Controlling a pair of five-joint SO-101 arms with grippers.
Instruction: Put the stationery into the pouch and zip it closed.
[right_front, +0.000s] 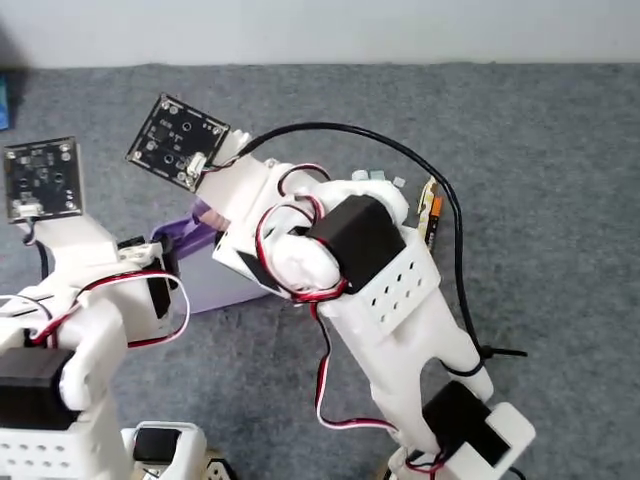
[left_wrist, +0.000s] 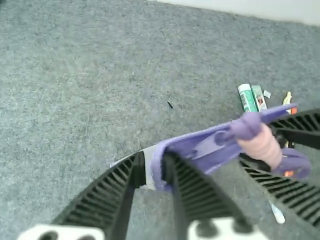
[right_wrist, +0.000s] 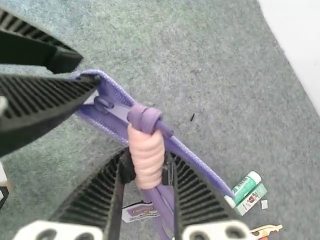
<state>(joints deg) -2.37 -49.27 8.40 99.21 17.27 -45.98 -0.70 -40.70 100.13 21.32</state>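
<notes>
Grey felt mat: left gripper clamped pouch end; right gripper pinched pink zipper pull, zip running between them.

Purple pouch, pink pull cord; green tubes; grey mat (speckled).

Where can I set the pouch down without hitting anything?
Widest bare patch: grey mat right of the black cable in the high view. A second strip runs between the far wall and the stationery. Crowded: the middle, where the left arm's fingers clamp the pouch and the right arm's fingers its pink zip pull.
</notes>
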